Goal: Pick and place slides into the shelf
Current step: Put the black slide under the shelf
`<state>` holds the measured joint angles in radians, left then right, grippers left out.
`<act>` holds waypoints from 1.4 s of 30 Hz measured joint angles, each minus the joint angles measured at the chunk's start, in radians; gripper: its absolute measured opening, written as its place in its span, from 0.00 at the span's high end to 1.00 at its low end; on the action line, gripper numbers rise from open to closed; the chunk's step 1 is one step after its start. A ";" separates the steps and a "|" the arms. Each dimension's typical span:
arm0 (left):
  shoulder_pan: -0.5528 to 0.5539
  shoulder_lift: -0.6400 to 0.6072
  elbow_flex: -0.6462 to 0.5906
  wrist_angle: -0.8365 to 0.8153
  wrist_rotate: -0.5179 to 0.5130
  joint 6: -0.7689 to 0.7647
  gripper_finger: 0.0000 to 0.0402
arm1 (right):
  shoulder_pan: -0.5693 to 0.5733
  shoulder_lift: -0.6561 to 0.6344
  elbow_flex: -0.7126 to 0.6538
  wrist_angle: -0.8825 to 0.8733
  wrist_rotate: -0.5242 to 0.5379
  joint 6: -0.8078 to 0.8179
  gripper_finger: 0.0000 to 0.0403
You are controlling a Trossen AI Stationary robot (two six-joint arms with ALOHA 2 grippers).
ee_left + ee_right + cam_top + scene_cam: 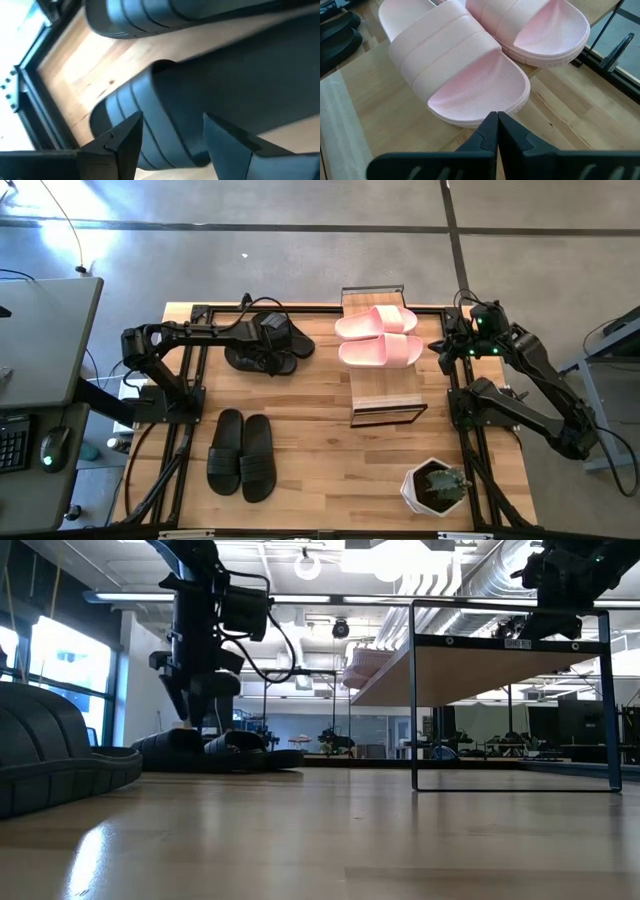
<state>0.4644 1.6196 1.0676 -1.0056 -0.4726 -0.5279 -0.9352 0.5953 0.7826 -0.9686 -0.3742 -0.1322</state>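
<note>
A pair of black slides [262, 358] lies on the table at the far left. My left gripper [268, 340] stands over it, pointing steeply down. It is open, and the strap [170, 115] of one black slide lies below its fingers. A second black pair [241, 455] lies flat at the near left. The pink slides [378, 337] rest on their soles side by side on the wooden top of the shelf [385, 395]. My right gripper [497, 125] is shut and hangs just right of the shelf, close by the end of one pink slide [460, 70]. My left gripper's fingers [125, 145] stand above the black slide's strap, coming from above across it. I cannot tell whether they touch it. The slide lies on the table.
A potted plant in a white pot [437, 485] stands at the near right corner. The shelf's thin black frame [414, 690] rises from the table's middle. Bare wood lies between the near black pair and the shelf.
</note>
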 joint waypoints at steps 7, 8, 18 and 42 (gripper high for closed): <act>0.001 0.033 -0.003 -0.049 -0.063 -0.045 0.51 | 0.000 0.000 0.000 0.000 0.000 -0.003 1.00; 0.000 0.043 -0.002 -0.044 -0.066 -0.046 0.51 | 0.000 0.000 0.000 0.000 0.000 -0.003 1.00; 0.000 0.145 -0.003 -0.050 -0.116 -0.022 0.51 | 0.000 0.000 0.000 0.000 0.000 -0.004 1.00; -0.019 0.133 -0.003 -0.151 -0.228 -0.027 0.98 | 0.000 0.000 0.000 0.000 0.000 -0.004 1.00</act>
<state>0.4456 1.7523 1.0649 -1.1570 -0.7002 -0.5548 -0.9352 0.5953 0.7826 -0.9684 -0.3741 -0.1360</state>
